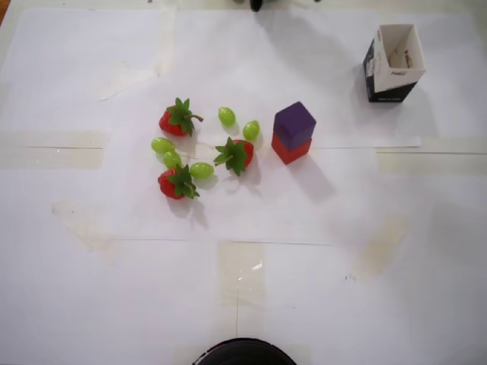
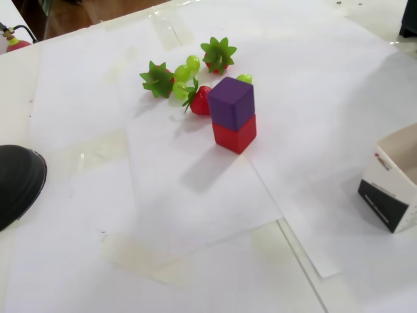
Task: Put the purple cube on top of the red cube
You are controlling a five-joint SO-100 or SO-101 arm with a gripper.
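You have only the tip of the gripper in sight, at the top edge of the overhead view, so you cannot tell how its fingers stand. The purple cube (image 1: pixel 294 122) sits on top of the red cube (image 1: pixel 290 150), its faces turned a little off the red one's; in the fixed view the purple cube (image 2: pixel 231 102) rests squarely on the red cube (image 2: pixel 235 135).

Count one cube of each colour. Left of the stack in the overhead view you have three strawberries (image 1: pixel 178 119) with green leaves and five green grapes (image 1: pixel 227 116), all loose on the paper-covered surface (image 1: pixel 304 266), the nearest grape just beside the stack.

One small open box (image 1: pixel 393 59) stands well apart at the upper right; you can see its white inner walls and its black-and-white outer side.
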